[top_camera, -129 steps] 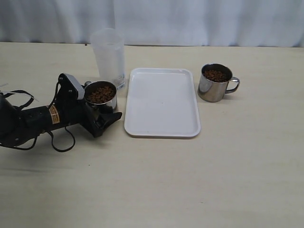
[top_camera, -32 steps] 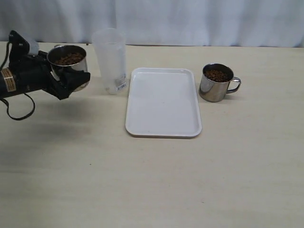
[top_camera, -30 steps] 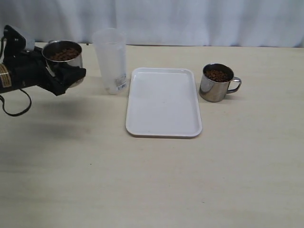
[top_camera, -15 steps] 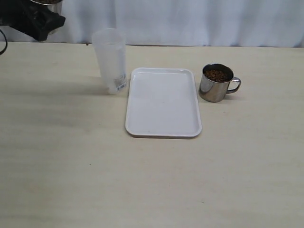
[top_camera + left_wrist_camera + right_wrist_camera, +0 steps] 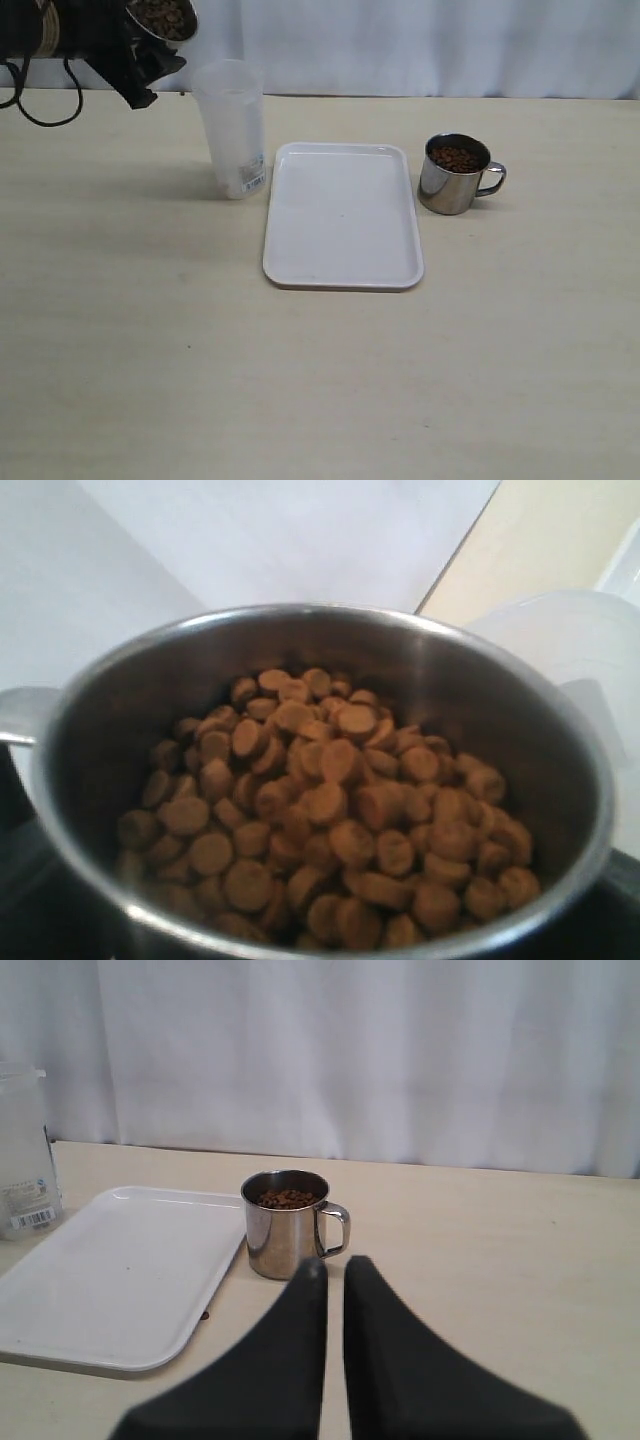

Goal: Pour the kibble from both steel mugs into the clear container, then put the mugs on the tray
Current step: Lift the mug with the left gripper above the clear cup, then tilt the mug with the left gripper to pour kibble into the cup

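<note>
Exterior view: mug (image 5: pixel 183 22) clasped in left gripper (image 5: pixel 152 58) (kibble (image 5: pixel 160 12) inside)

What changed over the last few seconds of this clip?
The left gripper lifted the shiny steel mug of brown kibble off the table, swung it out left, then up beside the mouth of the tall clear plastic container, tilted toward it, still gripped. The container, the white rectangular tray and the second steel mug stayed put.

Two mugs (image 5: pixel 162 18) (image 5: pixel 455 178), one container (image 5: pixel 232 130), one tray (image 5: pixel 343 220) (kibble (image 5: pixel 330 820) uncountable).
</note>
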{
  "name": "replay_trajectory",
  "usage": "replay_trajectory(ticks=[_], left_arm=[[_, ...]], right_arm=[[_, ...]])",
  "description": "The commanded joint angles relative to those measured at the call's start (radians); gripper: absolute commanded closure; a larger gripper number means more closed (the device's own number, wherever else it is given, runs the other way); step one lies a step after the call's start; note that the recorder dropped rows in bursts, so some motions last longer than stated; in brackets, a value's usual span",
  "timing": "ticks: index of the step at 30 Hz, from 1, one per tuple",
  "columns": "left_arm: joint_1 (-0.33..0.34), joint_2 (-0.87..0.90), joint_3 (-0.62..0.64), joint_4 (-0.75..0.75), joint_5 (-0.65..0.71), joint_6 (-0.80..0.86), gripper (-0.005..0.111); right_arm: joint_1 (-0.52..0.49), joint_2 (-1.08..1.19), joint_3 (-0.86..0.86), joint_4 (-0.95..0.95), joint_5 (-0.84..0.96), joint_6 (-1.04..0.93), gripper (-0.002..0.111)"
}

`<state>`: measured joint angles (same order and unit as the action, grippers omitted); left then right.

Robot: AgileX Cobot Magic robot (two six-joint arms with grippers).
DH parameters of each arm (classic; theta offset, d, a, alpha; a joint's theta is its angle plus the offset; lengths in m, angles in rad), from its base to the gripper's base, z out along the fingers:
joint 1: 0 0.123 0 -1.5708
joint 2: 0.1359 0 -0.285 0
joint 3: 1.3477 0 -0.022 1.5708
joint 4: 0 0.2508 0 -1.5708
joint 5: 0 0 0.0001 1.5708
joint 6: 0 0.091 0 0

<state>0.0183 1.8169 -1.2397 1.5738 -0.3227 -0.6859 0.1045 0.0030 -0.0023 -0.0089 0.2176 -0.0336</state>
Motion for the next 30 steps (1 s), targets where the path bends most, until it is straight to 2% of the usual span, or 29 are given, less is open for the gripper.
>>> replay_trajectory(ticks=[1,10,17,30], left_arm=[[-0.007,0.03,-0.044,0.011,0.022,0.01,0.107],[-0.011,0.041,-0.071,0.066,0.026,0.019,0.107],[-0.067,0.041,-0.078,0.089,0.109,0.064,0.107],[-0.066,0.041,-0.097,0.08,0.104,0.027,0.107]], right_arm=[[0.003,-0.003,0.002,-0.006,-0.006,-0.004,0.103],[0.003,-0.003,0.002,-0.006,-0.006,-0.004,0.103],[0.003,-0.003,0.002,-0.006,-0.006,-0.004,0.103],[0.003,-0.003,0.002,-0.006,-0.006,-0.004,0.103]])
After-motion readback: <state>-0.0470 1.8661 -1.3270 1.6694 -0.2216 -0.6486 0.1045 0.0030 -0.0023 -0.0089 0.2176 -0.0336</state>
